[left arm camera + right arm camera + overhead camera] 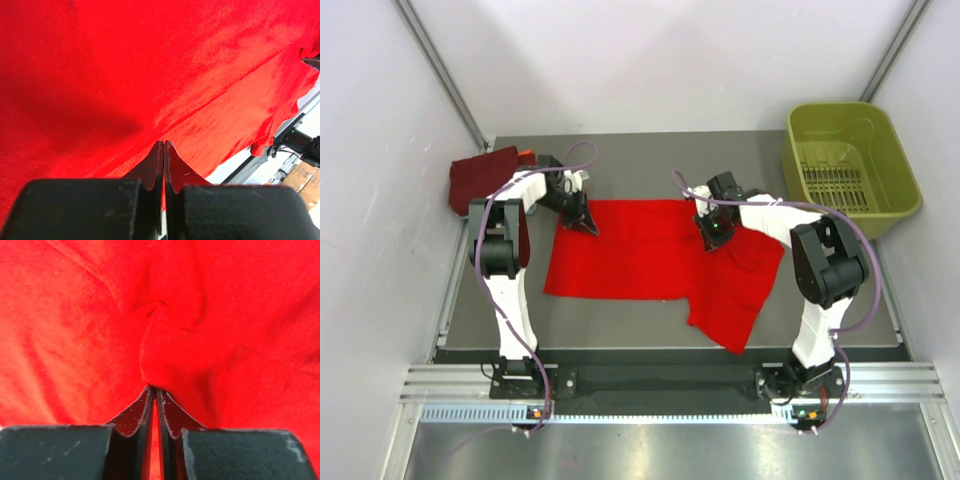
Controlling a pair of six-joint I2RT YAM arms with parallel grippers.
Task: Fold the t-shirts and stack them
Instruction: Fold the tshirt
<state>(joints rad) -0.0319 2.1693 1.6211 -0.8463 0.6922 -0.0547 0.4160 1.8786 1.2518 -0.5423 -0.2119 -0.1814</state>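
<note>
A bright red t-shirt (640, 255) lies spread on the grey table, one sleeve hanging toward the front right. My left gripper (584, 222) is shut and empty just above its back left part; the left wrist view shows the jaws pressed together over the red cloth (150, 75). My right gripper (713, 235) is shut on a bunched fold of the same shirt just right of its middle; the fold (170, 347) sits at the jaw tips in the right wrist view. A folded dark maroon shirt (480, 178) lies at the back left, with a bit of orange cloth (526, 155) beside it.
An olive-green plastic basket (850, 165) stands on the table's back right corner. White walls close in on left, back and right. The table's front edge (660, 350) runs just before the arm bases.
</note>
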